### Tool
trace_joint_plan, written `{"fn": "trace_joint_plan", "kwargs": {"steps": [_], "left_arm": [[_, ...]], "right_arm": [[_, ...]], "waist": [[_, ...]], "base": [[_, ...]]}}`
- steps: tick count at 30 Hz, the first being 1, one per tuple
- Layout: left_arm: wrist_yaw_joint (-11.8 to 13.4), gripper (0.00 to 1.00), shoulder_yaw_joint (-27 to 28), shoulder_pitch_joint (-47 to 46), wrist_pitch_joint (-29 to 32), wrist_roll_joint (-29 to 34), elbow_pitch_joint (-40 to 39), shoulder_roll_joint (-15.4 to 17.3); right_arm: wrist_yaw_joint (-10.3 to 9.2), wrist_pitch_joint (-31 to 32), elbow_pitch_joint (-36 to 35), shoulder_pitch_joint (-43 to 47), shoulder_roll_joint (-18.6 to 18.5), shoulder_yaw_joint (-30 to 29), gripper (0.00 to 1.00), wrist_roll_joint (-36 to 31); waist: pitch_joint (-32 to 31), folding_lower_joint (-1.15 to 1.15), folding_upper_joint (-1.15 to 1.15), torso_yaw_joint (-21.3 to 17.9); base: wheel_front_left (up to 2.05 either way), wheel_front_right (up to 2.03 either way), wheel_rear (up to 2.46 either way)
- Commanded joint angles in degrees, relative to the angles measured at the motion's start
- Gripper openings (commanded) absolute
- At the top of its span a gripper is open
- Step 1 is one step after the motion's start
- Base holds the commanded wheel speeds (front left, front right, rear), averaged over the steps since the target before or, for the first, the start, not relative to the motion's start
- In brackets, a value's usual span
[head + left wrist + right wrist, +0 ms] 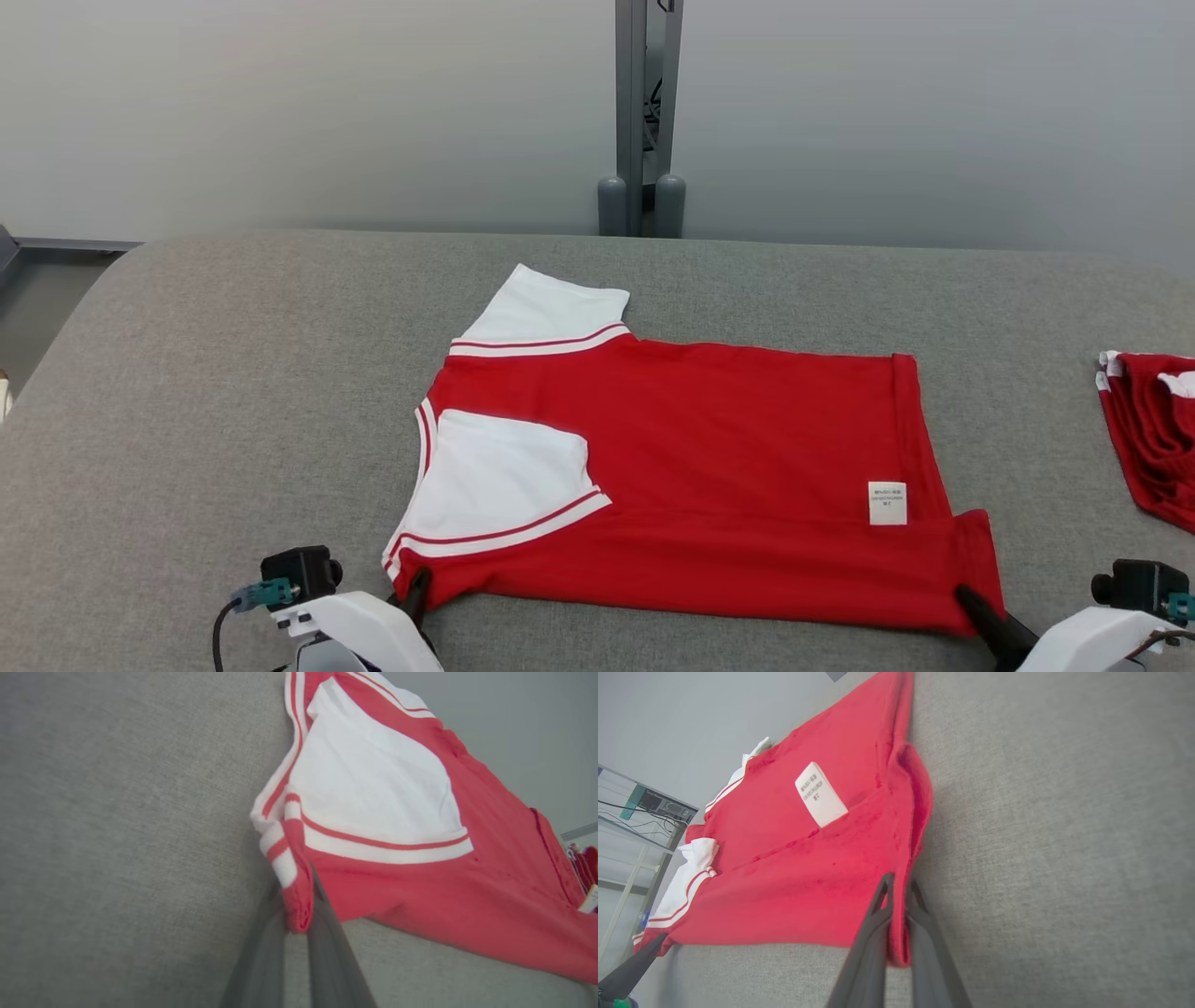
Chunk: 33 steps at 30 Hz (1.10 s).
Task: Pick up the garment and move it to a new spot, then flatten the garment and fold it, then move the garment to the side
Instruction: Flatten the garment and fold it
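The garment [709, 439] is a red shirt with white sleeves and red stripes, lying flat on the grey table, partly folded, with a white label near its right hem. My left gripper [417, 590] is shut on the near left corner by the striped band; the left wrist view has the red cloth [299, 900] pinched between the two fingers. My right gripper [971, 605] is shut on the near right hem corner, and in the right wrist view the red hem [899, 924] runs between its fingers. The garment [808, 858] spreads away to the left there.
A second red and white garment [1153, 425] lies bunched at the table's right edge. A grey post [644, 112] stands behind the table's far edge. The grey table [233, 392] stretches wide on the left. Shelving [630, 826] shows in the right wrist view.
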Motion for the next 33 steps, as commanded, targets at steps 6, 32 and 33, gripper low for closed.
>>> {"fn": "trace_joint_plan", "kwargs": {"steps": [6,32,33], "left_arm": [[-1.2,0.00,-2.7,1.5,6.0,1.1,-3.5,2.9],[7.1,0.37,-6.6,16.8,33.3,-2.6,-41.8,24.3],[7.6,0.87,-6.5,16.9,33.0,-2.2,-42.2,24.4]], "right_arm": [[0.01,5.9,-1.6,0.2,-3.5,1.9,0.00,2.2],[0.00,25.4,-9.2,4.5,-14.5,6.5,0.16,10.2],[0.00,25.3,-8.7,4.7,-14.2,6.5,1.00,10.4]], "waist": [[-1.1,0.00,0.00,0.5],[-3.4,0.00,0.00,1.0],[-3.4,0.00,0.00,1.0]], "base": [[0.00,0.00,0.00],[0.00,0.00,0.00],[0.00,0.00,0.00]]}}
